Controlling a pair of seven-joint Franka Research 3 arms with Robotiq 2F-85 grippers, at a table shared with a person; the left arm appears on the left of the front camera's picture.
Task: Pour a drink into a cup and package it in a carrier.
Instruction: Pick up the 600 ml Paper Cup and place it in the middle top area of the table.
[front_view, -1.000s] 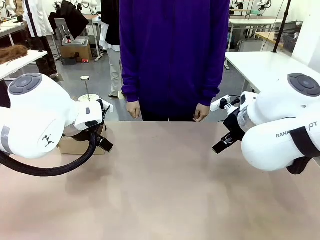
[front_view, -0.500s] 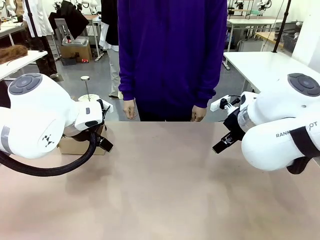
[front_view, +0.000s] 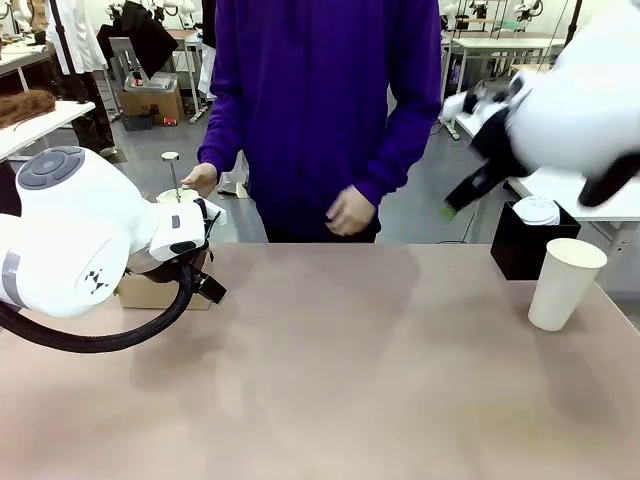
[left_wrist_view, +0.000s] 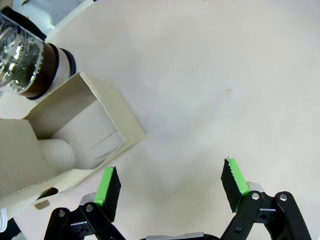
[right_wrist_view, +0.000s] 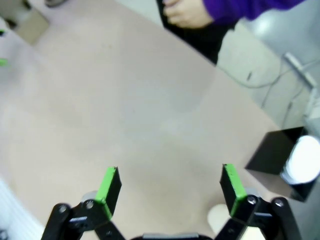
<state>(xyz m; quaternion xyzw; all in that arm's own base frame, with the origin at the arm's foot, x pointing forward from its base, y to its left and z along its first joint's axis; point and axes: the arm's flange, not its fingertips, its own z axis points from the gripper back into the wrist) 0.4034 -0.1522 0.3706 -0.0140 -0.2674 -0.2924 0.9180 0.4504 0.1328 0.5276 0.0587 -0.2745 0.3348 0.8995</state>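
The white paper cup (front_view: 563, 282) stands upright at the table's far right, with no lid on it. Its rim (right_wrist_view: 218, 218) peeks in beside my right gripper (right_wrist_view: 170, 184), which is open, empty and raised high above the table (front_view: 455, 205). The brown cardboard carrier (front_view: 150, 292) (left_wrist_view: 75, 132) lies at the far left, just beyond my open, empty left gripper (left_wrist_view: 171, 181) (front_view: 205, 283). Behind the carrier stands the clear jug (left_wrist_view: 22, 70) (front_view: 176, 192), with a dark brown band that looks like the drink low in it. The person's hand (front_view: 200, 178) is at the jug.
A black cube-shaped box (front_view: 518, 250) (right_wrist_view: 277, 152) with a white domed lid (front_view: 537, 210) on top stands behind the cup. The person in a purple top (front_view: 320, 110) stands behind the far edge, the other hand (front_view: 350, 212) in front of the body. Bare tabletop (front_view: 330, 360) spans the middle.
My right arm has swung up and to the right, uncovering the cup and the black box. The person has shifted left and reached a hand to the jug. The left arm has not moved.
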